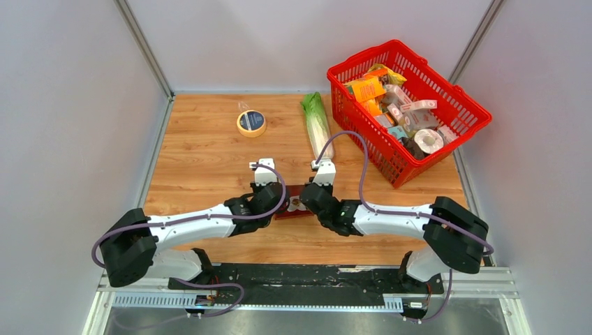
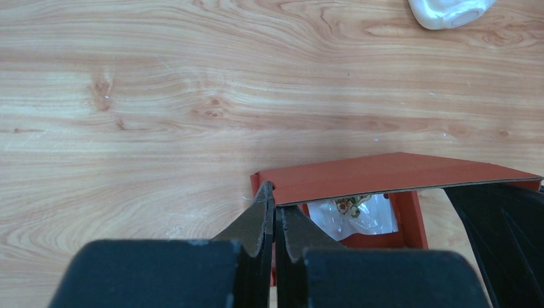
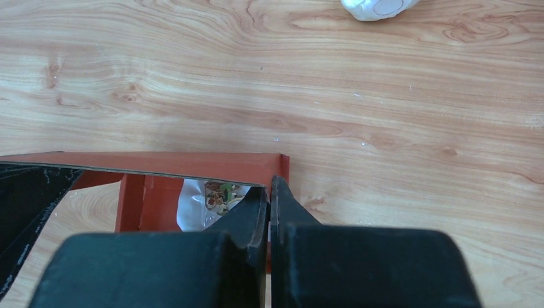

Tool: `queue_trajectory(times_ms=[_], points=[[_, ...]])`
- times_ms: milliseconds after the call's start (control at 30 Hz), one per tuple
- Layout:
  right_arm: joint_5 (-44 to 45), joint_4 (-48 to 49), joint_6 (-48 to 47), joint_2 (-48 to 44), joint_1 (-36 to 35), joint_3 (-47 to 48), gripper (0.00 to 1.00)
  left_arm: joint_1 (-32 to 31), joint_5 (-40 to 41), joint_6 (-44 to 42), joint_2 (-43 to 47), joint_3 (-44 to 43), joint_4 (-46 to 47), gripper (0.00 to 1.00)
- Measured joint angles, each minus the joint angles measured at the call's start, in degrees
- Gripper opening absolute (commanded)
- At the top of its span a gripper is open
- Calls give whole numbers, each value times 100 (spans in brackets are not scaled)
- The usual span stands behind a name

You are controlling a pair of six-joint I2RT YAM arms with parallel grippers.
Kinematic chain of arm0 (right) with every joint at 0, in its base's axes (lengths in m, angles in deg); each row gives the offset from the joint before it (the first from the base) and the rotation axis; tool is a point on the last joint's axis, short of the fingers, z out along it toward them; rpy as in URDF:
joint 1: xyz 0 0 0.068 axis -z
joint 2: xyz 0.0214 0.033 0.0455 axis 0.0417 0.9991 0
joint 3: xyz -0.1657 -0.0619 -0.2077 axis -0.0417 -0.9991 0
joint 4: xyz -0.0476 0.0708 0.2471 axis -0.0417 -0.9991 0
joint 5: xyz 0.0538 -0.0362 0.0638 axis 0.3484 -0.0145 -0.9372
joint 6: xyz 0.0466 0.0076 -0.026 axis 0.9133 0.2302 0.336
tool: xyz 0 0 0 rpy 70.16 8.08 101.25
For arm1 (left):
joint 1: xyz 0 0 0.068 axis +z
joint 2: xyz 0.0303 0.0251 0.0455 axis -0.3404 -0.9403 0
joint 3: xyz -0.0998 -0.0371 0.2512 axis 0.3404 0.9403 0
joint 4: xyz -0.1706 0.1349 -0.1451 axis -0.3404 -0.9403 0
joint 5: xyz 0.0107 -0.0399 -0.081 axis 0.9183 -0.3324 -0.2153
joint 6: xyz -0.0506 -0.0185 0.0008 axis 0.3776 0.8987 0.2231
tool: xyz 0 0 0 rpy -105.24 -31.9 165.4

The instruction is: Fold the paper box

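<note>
Item count:
- 1 paper box [image 1: 294, 206]
- 2 grippers: left gripper [image 2: 274, 200] and right gripper [image 3: 269, 191]
- 1 red mesh basket [image 1: 363, 57], its packaged goods too jumbled to count
- 1 tape roll [image 1: 251, 123]
- 1 cabbage [image 1: 317, 125]

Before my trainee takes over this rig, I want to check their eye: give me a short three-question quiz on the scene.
1. True or false: the paper box lies in the basket.
2. The left fingers are: A open above the box; B shut on the box's edge; C shut on nothing.
3. In the top view, what lies left of the cabbage?
Key: 1 false, it lies on the table; 2 B; 3 the tape roll.
</note>
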Motion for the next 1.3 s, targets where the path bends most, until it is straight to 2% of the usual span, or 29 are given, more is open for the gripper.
queue_trajectory(times_ms=[633,767,933,1067,1200,1267,1300], points=[[544,216,409,-2,-413,-310,1,-610,841,1005,-90,396,236,0],[546,291,525,-109,-520,-498,6,-789,988,1200,-42,549,302,0],[498,240,688,-199,-601,-625,21,-1078,1250,1471,4,704,236,0],[428,-212,774,-299,-610,-678,35,-1182,1486,1731,2,756,79,0],[181,-975,872,-728,-601,-699,70,-1235,1631,1921,-22,761,-46,0],[-76,-1364,874,-1099,-597,-713,73,-1255,1687,1961,-37,761,-92,0],[-221,-1558,857,-1333,-568,-721,77,-1268,1709,1982,-44,761,-118,0]])
